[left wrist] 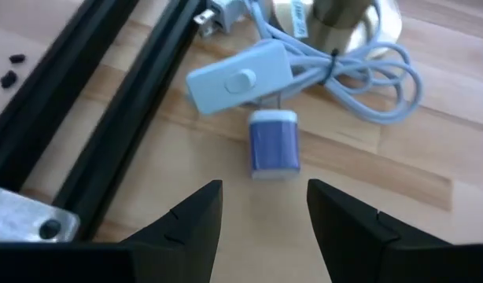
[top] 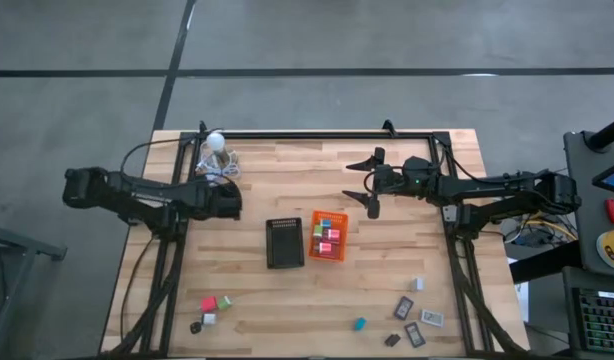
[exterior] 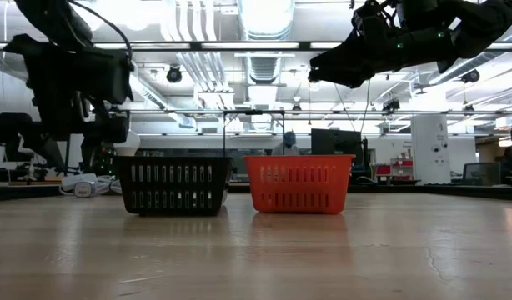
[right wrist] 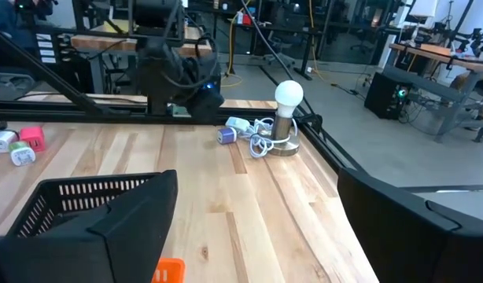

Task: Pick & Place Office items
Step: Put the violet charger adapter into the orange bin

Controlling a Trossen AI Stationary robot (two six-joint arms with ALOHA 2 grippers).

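Observation:
A small blue block with white ends [left wrist: 274, 143], one of the office items, lies flat on the table beside the grey cable's switch [left wrist: 237, 79]. My left gripper [left wrist: 261, 203] hovers open just short of it, at the table's far left [top: 227, 198], with nothing between its fingers. My right gripper [top: 373, 186] hangs open and high over the table's far right, holding nothing [right wrist: 257, 228]. The orange tray [top: 315, 250] holds several coloured blocks. Red and green blocks [top: 215, 303], a teal one [top: 359, 323] and flat grey-black rectangles [top: 415, 322] lie near the front edge.
The black tray [top: 284, 243] stands left of the orange tray at mid-table. A white ball lamp [top: 216, 142] with coiled grey cable [left wrist: 375, 71] sits at the far left corner, close to my left gripper. A black frame rail [left wrist: 108, 102] runs along the left edge.

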